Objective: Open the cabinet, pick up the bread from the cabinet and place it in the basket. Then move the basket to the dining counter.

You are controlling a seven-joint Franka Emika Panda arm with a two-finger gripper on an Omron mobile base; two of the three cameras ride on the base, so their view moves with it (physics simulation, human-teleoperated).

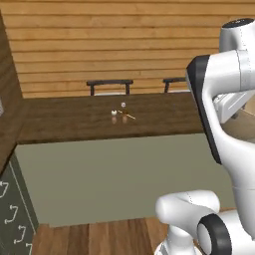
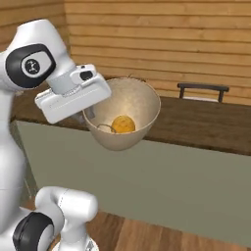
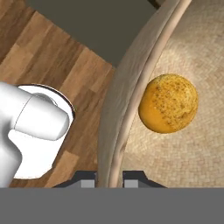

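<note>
Right base view, item one: basket (image 2: 128, 131), light tan, rounded, beige rim, held in the air at the gripper (image 2: 91, 119), which takes its rim at the basket's nine o'clock side. Item two: bread (image 2: 123, 124), a golden-orange bun, lying at the basket's bottom. Item three: dining counter (image 2: 206, 125), dark-brown wooden top over a plain grey-beige front, behind and below the basket; the basket hangs in front of its near edge, apart from the top. Item four: a dark chair back (image 2: 203, 88) beyond the counter, toward two o'clock.

Hand view, supplementary: the two dark finger tips (image 3: 131, 178) sit at six o'clock, one on each side of the basket rim (image 3: 127, 100), jaws clamped on that rim. The bun rests on the woven inner surface toward three o'clock. Wooden floor (image 3: 61, 65) lies outside the rim, toward nine and ten o'clock.

Left base view, supplementary: the counter top seen lengthwise, bearing a few small pale objects (image 1: 119, 113) too small to identify, near its middle. Two dark chair backs stand at twelve o'clock. Green drawer fronts with silver handles (image 1: 12, 214) sit at eight o'clock.
</note>
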